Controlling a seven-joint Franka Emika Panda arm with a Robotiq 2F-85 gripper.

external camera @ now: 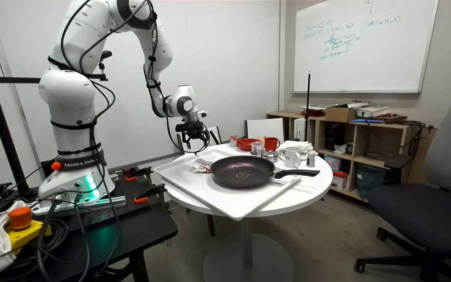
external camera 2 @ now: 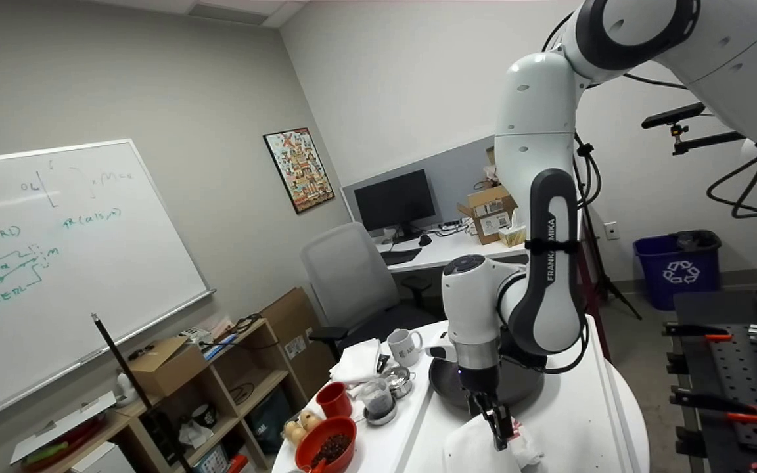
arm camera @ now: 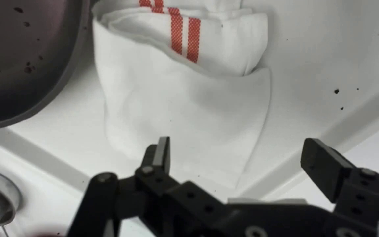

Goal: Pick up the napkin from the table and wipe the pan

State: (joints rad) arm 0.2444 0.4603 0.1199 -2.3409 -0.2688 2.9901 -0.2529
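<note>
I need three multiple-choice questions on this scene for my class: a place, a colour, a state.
1. Where does the napkin lie? A) on the chair; B) on the tray, beside the pan; C) on the shelf.
2. What colour are its stripes? A) blue; B) green; C) red.
3. How does the claw stand? A) open; B) shut on the napkin; C) shut on the pan.

1 B: wrist view shows tray around, pan alongside. 2 C: they show red there. 3 A: its fingers stand apart.

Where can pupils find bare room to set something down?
Free in an exterior view: the tray between the pan and near corner; the table between tray and rim, in front of the handle. Crowded: behind the pan, around the bowl, red cup and mug.
</note>
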